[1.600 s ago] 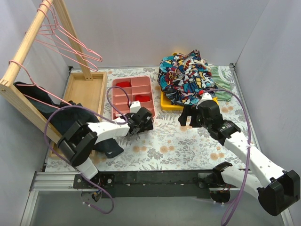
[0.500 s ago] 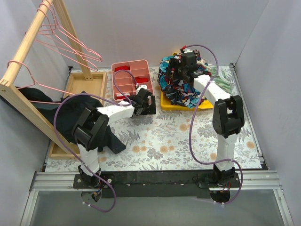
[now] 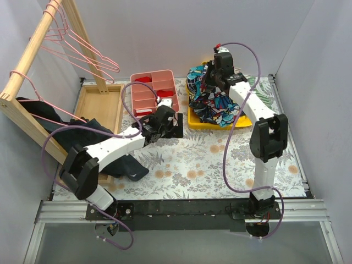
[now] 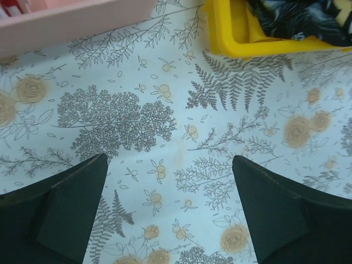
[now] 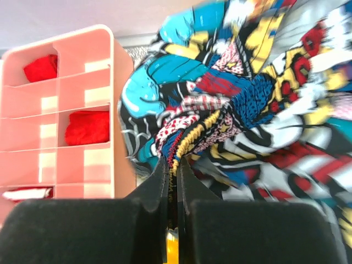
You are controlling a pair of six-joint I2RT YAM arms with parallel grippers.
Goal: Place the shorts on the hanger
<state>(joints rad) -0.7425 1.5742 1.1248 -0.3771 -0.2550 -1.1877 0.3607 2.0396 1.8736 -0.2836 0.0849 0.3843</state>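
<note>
Top external view: you see both arms reaching away from the near edge over the floral cloth (image 3: 209, 165).
Dark garment (image 3: 88, 137): it lies crumpled at near left, beside the left arm and partly under the wooden rail (image 3: 33, 47).
Left gripper (image 3: 168, 122): your left wrist view shows its jaws spread wide (image 4: 170, 165) above bare floral cloth, with nothing between them. It hangs just short of the pink organiser (image 3: 154, 93) and the yellow tray (image 3: 193, 120).
Yellow tray, wrist check: one corner (image 4: 231, 38) shows at the top of the left wrist view, with dark printed cloth inside.
Shorts (image 3: 212, 102): they sit bunched in a heap in the yellow tray at far centre-right, well apart from the rail.
Right gripper (image 3: 213, 82): it sits at the far top of the heap. Your right wrist view shows the jaws pressed together (image 5: 173, 165) on a gathered fold of the shorts (image 5: 247, 93).
Hanger (image 3: 110, 69): it hangs with others alike on the wooden rail, far left.
</note>
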